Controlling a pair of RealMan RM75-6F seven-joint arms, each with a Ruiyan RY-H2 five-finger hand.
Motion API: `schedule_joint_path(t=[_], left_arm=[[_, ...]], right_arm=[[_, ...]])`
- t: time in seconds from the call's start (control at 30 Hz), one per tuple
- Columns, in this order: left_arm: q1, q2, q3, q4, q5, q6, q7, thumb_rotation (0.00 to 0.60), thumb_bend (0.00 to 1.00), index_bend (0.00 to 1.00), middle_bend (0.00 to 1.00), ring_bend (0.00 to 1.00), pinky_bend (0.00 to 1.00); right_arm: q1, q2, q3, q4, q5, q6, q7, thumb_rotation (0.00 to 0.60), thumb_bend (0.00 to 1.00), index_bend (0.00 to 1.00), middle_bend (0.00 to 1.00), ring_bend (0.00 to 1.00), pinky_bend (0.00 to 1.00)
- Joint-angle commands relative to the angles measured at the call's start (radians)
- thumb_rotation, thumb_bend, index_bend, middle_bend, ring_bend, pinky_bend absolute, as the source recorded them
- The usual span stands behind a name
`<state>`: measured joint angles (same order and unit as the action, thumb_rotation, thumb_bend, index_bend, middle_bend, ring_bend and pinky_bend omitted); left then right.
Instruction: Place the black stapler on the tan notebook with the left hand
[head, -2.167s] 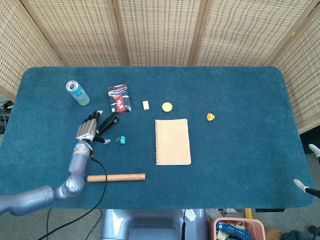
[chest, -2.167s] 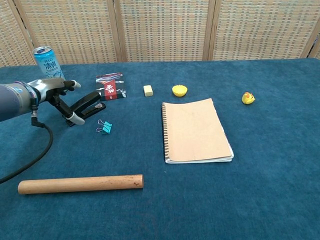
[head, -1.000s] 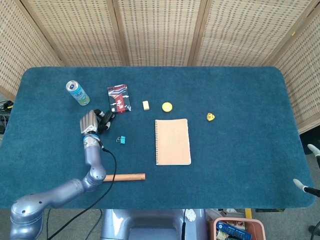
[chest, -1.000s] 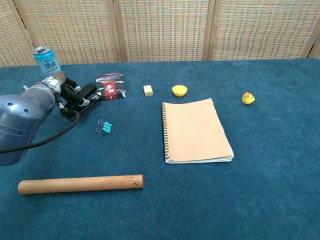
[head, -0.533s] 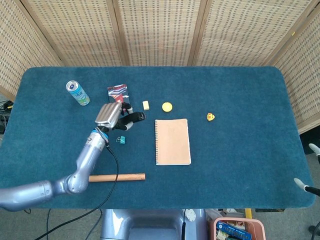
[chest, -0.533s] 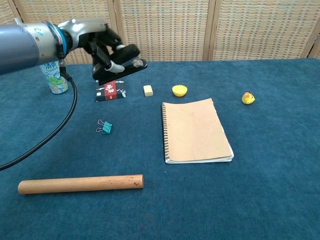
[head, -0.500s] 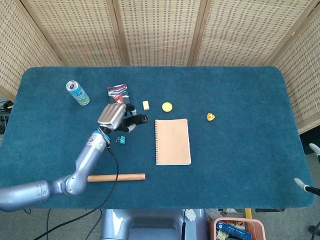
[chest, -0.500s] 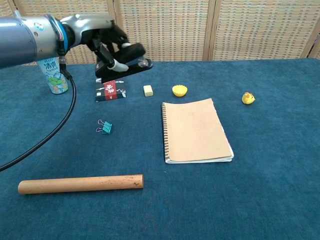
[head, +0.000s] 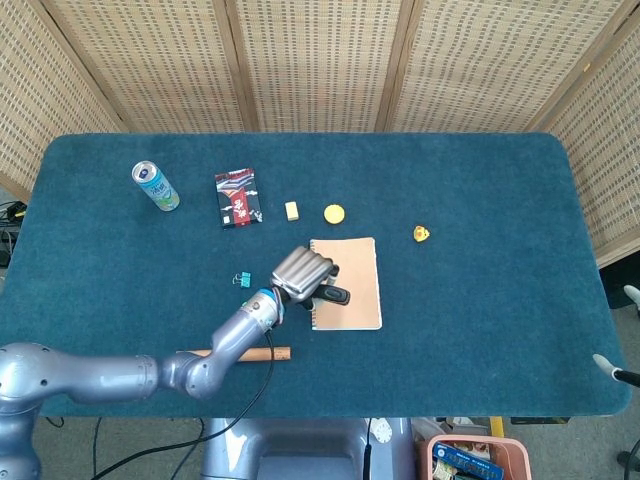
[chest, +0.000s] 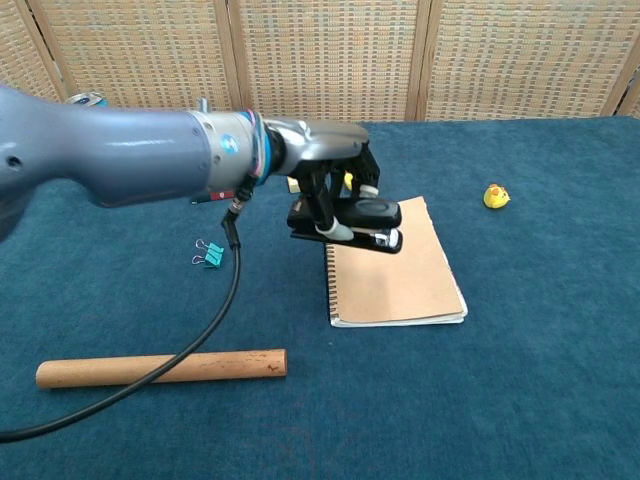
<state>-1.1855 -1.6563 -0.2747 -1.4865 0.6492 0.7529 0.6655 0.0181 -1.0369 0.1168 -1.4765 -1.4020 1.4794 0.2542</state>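
The black stapler (chest: 352, 223) is gripped by my left hand (chest: 322, 178), which reaches in from the left. It hangs roughly level over the near-left part of the tan spiral notebook (chest: 395, 268). In the head view the stapler (head: 331, 294) lies over the left edge of the notebook (head: 354, 283), just beyond my left hand (head: 303, 271). Whether the stapler touches the cover I cannot tell. Of my right hand (head: 612, 368), only pale fingertips show at the right edge of the head view, set apart with nothing between them.
A teal binder clip (chest: 209, 254) lies left of the notebook and a wooden rod (chest: 160, 368) sits near the front. Behind are a drink can (head: 155, 186), a red and black packet (head: 237, 197), a pale eraser (head: 292, 210), a yellow cap (head: 334, 213) and a small yellow duck (chest: 494, 196).
My left hand closed on the stapler at the left, lifted it, and carried it right and forward until it hangs over the notebook's left part. The right hand has stayed put.
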Motion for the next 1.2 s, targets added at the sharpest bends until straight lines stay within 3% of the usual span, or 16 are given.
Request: schedule_joint_path(t=[0.03,0.37,0.43,0.53,0.57,0.63,0.7,0.77,0.9,1.03,1.2], left_arm=[[-0.072,-0.099,0.031,0.109,-0.056,-0.005,0.034,0.6,0.5,0.59,0.44,0.45,0.57],[-0.194,-0.271,0.021,0.35,-0.112,-0.009,0.097,0.6,0.5,0.58,0.44,0.45,0.57],[-0.209,-0.3,0.012,0.395,-0.109,-0.027,0.085,0.6,0.47,0.55,0.41,0.45,0.56],[-0.216,-0.309,0.016,0.419,-0.129,-0.061,0.079,0.6,0.22,0.35,0.24,0.32,0.41],[-0.217,-0.306,0.017,0.415,-0.143,-0.068,0.082,0.6,0.12,0.2,0.14,0.21,0.3],[-0.218,-0.296,0.017,0.4,-0.154,-0.068,0.083,0.6,0.01,0.03,0.02,0.05,0.15],[-0.215,-0.285,0.013,0.381,-0.144,-0.062,0.073,0.6,0.0,0.0,0.0,0.0,0.06],[-0.206,-0.268,0.006,0.352,-0.129,-0.055,0.054,0.6,0.0,0.0,0.0,0.0,0.0],[-0.162,-0.176,-0.016,0.209,-0.065,-0.006,-0.005,0.6,0.0,0.0,0.0,0.0,0.0],[-0.042,0.046,-0.008,-0.098,0.052,0.153,-0.041,0.6,0.0,0.0,0.0,0.0,0.0],[0.109,0.262,0.043,-0.33,0.167,0.304,-0.089,0.6,0.0,0.0,0.0,0.0,0.0]], right_arm=[[0.001,0.0,0.005,0.007,0.013,-0.009,0.008,0.6,0.0,0.0,0.0,0.0,0.0],[0.0,0.0,0.02,0.031,0.05,-0.028,0.033,0.6,0.0,0.0,0.0,0.0,0.0],[0.0,0.001,0.023,0.038,0.058,-0.034,0.042,0.6,0.0,0.0,0.0,0.0,0.0],[0.0,0.0,0.025,0.043,0.06,-0.038,0.046,0.6,0.0,0.0,0.0,0.0,0.0],[0.0,0.0,0.024,0.044,0.059,-0.038,0.047,0.6,0.0,0.0,0.0,0.0,0.0],[0.0,0.0,0.024,0.044,0.055,-0.037,0.047,0.6,0.0,0.0,0.0,0.0,0.0],[-0.001,0.0,0.023,0.043,0.052,-0.034,0.048,0.6,0.0,0.0,0.0,0.0,0.0],[-0.002,0.001,0.023,0.041,0.048,-0.031,0.047,0.6,0.0,0.0,0.0,0.0,0.0],[-0.006,0.004,0.02,0.032,0.037,-0.019,0.047,0.6,0.0,0.0,0.0,0.0,0.0],[-0.015,0.011,0.015,0.017,0.013,0.007,0.049,0.6,0.0,0.0,0.0,0.0,0.0],[-0.016,0.013,0.008,0.008,-0.008,0.018,0.047,0.6,0.0,0.0,0.0,0.0,0.0]])
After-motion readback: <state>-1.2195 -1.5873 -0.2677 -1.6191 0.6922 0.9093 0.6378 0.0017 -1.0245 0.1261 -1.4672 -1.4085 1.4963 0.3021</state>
